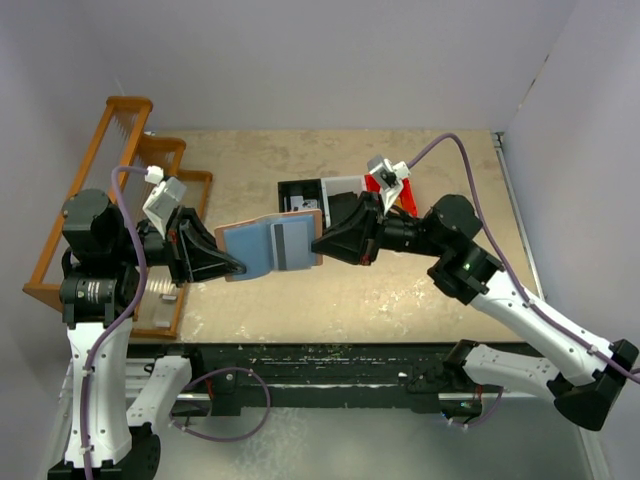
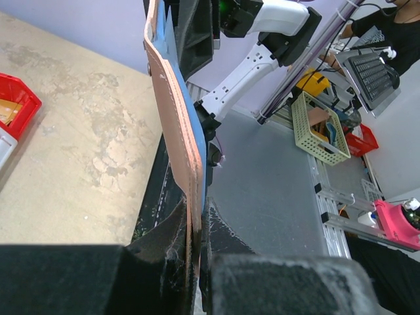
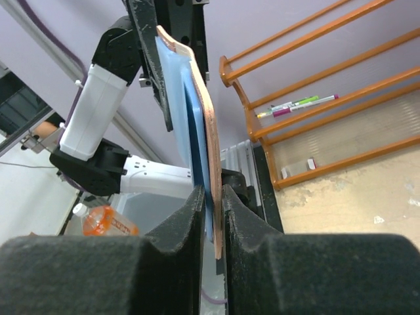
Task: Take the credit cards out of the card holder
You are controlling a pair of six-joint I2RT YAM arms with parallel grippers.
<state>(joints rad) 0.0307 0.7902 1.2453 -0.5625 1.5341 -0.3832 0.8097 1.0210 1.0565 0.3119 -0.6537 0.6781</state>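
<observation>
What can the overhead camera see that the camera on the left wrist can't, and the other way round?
Only overhead: the card holder spread open, blue lining up, with a dark-striped card inside, and a wooden rack. Only left wrist: the holder seen edge-on, and a yellow basket off the table. Both: the left gripper pinching the holder, and a red bin.

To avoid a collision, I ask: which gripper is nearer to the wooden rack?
Left. The left gripper grips the card holder beside the rack; the right gripper grips its far end.
</observation>
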